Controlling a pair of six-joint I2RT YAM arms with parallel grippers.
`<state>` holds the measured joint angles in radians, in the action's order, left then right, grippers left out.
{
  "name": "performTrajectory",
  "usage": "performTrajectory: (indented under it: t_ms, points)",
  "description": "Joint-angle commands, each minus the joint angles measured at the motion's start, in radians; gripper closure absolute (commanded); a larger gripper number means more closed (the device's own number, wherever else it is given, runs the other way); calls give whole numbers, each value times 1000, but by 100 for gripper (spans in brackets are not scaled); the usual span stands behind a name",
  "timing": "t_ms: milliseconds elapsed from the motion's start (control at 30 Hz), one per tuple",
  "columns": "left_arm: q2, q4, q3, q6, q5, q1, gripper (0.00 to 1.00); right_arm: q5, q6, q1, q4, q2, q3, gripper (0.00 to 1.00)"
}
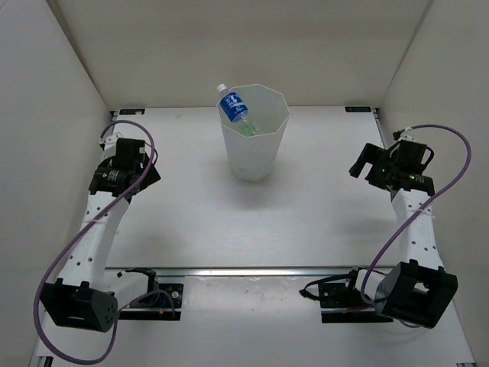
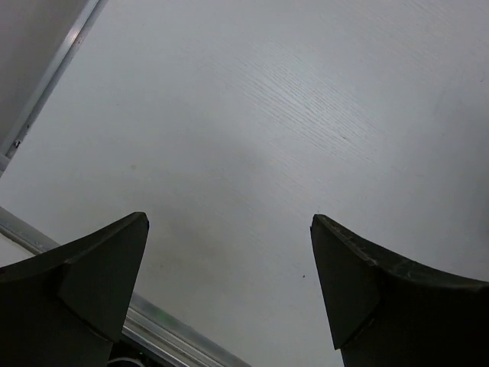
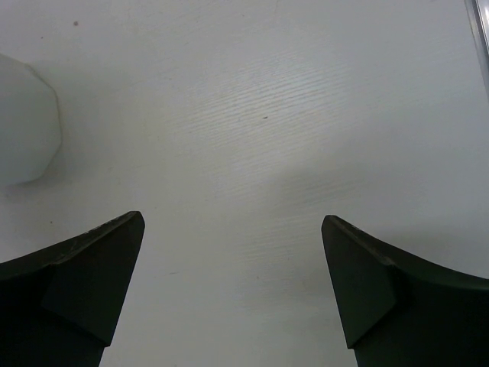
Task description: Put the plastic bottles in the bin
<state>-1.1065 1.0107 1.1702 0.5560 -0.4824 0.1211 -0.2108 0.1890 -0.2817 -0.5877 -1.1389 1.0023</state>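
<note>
Well apart from the left gripper (image 2: 229,220) and right gripper (image 3: 232,220) (jaws of both spread wide, empty), the bin (image 1: 256,157) holds a blue-labelled bottle (image 1: 234,105).

A white table (image 1: 191,222) with faint grain sits boxed in by plain off-white panels: a far wall (image 1: 244,46), a left wall (image 1: 38,92) and a right wall (image 1: 451,61). A silver rail (image 1: 260,270) crosses its near part; the light is soft and even.
</note>
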Motion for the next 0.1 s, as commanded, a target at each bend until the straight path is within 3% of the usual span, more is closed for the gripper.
performTrajectory:
  t_ms: [0, 67]
  points:
    - [16, -3, 6, 28, 5, 8, 1, -13, 10, 6, 2, 8, 24, 0]
    - [23, -15, 2, 32, 25, 14, 1, 0, 16, 24, 8, -1, 32, 1]
